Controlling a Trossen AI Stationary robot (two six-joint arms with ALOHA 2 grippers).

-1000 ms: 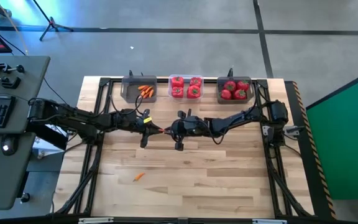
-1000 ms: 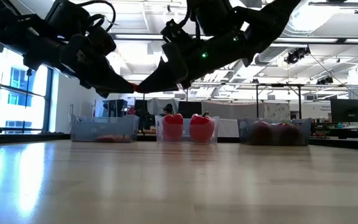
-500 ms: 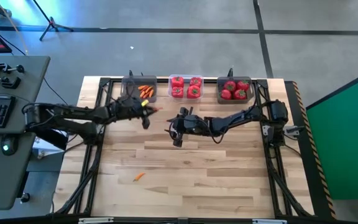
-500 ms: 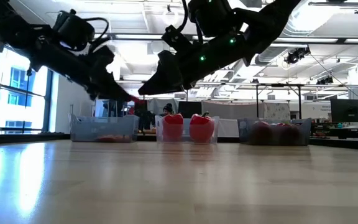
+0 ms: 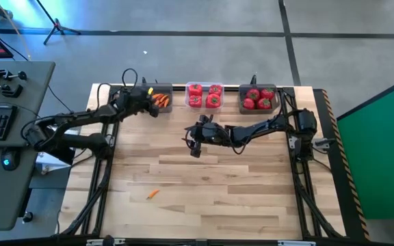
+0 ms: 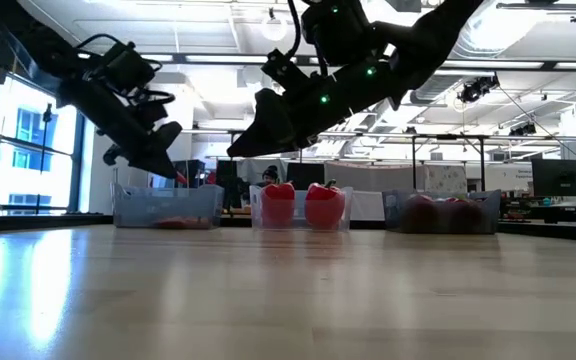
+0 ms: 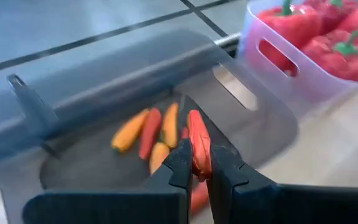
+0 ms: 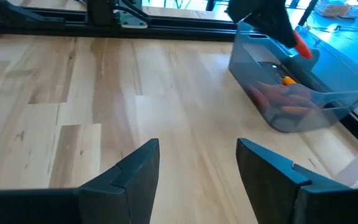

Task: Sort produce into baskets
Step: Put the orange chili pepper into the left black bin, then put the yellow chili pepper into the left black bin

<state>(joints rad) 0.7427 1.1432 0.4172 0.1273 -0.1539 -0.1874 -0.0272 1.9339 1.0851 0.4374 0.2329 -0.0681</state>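
At far left of the back row, the left gripper [image 5: 154,111] hangs over the dark grey basket [image 5: 142,102], fingers clenched on a thin orange-red mini pepper [image 7: 198,144]; the pepper stands upright between the fingertips, above the mini peppers [image 7: 148,132] already lying on the basket floor. Low view shows this gripper [image 6: 173,172] raised above the basket's rim [image 6: 165,207], not touching it.

Front left on the wooden table [image 5: 252,205], one mini pepper [image 5: 153,194] lies alone, well apart from everything.

Middle of the back row: clear basket [image 5: 189,102] with red bell peppers [image 5: 204,95].

Centre of the table, in front of that basket: right gripper [image 5: 192,145], fingers [image 8: 131,172] spread apart, nothing between them, held above the boards.

Right end of the row: second dark grey basket [image 5: 241,100] holding round red tomatoes [image 5: 258,98] with green stems.
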